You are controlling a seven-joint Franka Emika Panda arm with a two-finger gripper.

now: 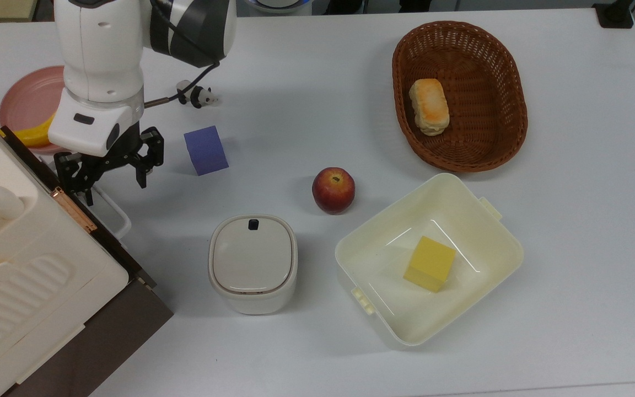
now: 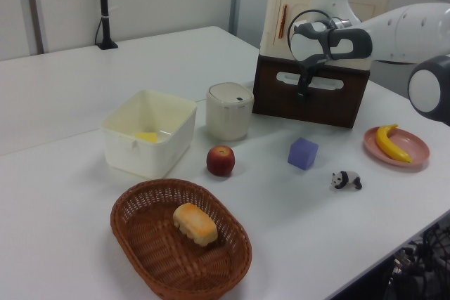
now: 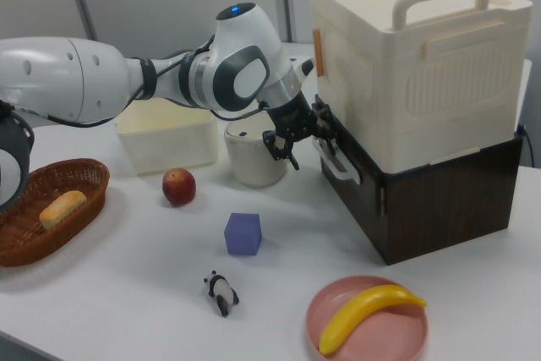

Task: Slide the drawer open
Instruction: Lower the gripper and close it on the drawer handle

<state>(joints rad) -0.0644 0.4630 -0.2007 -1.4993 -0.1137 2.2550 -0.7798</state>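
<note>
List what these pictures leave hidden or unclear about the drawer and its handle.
- Drawer interior: hidden behind its dark front panel, right view.
- White loop handle: its upper end sits under the tool, top view.
- Drawer front: mostly covered by the cream cabinet, top view.
- Tool's contact with the handle: unclear, left view.

I'm seeing the dark brown wooden drawer [image 3: 427,200] sitting under the cream ribbed cabinet [image 3: 418,57] at the top view's left edge of the white worktop [image 1: 571,231]. The hand [image 1: 112,173] is hovering just beside the drawer's white loop handle [image 1: 113,212]. In the top view, the purple cube [image 1: 205,150] is lying right of the hand, and the red apple [image 1: 333,190] farther right.
</note>
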